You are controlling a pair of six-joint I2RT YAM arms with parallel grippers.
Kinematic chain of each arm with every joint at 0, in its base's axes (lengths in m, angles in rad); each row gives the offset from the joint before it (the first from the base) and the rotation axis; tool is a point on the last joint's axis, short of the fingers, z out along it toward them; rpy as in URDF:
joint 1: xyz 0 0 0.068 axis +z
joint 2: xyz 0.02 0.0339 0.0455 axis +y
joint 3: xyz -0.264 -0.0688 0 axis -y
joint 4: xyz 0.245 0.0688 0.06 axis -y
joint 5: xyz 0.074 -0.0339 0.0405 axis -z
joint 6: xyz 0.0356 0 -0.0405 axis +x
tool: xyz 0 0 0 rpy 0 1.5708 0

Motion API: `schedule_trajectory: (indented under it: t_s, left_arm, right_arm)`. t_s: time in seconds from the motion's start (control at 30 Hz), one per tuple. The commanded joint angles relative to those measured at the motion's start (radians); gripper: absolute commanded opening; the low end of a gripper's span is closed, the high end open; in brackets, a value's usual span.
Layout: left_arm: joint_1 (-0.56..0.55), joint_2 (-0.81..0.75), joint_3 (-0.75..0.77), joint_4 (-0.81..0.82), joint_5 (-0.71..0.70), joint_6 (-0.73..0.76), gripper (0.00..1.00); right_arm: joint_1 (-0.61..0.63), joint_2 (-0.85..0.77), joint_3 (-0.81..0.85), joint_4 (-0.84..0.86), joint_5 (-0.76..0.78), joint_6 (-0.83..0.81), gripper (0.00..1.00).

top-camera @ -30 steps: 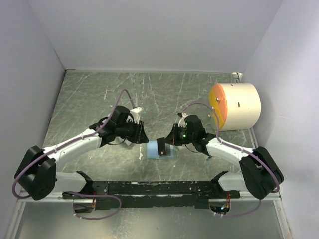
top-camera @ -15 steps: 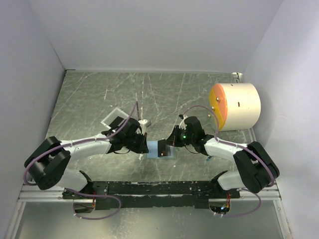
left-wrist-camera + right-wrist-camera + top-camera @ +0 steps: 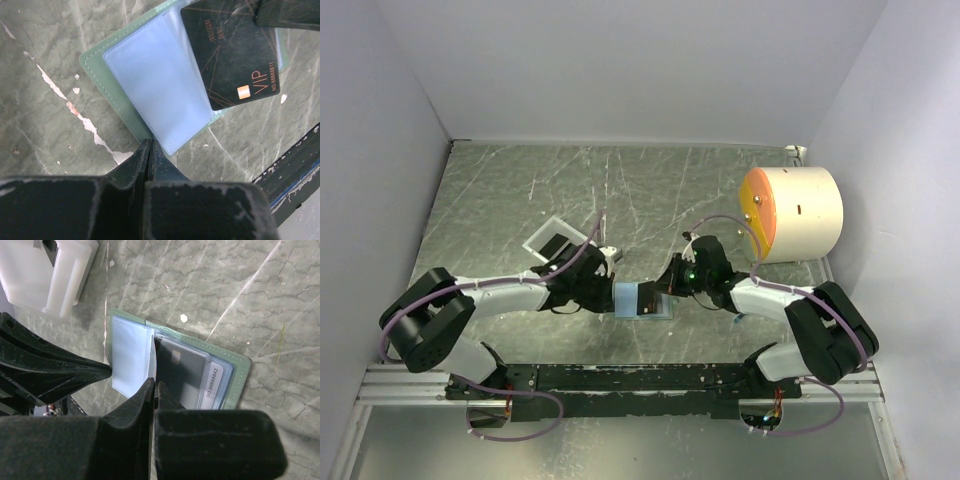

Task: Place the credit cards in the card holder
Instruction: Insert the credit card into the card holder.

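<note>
Right tool [image 3: 154,385] clamps our stiff, slick card [image 3: 232,55] by its right end; left tool [image 3: 150,146], closed, meets the soft holder's [image 3: 150,80] left edge

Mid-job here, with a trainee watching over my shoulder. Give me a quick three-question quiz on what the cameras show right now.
1. True or false: the card holder lies folded shut.
2. Which gripper pinches the black VIP card? A) left gripper B) right gripper
3. In the right wrist view, what already sits in the clear pocket?

Key: 1. False, it lies open. 2. B. 3. A dark card.
</note>
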Motion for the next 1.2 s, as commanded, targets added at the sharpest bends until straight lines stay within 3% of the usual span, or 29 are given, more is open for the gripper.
schedule_trajectory:
  t_s: [0.0,1.17]
  left_arm:
    - [-0.015,0.012,-0.016,0.042,-0.032,-0.003,0.07]
    - [-0.054,0.059,-0.007,0.029,-0.070,-0.014,0.07]
  right_arm:
    - [-0.009,0.005,-0.023,0.038,0.004,0.004,0.00]
    - [-0.034,0.036,-0.143,0.243,0.002,0.070,0.00]
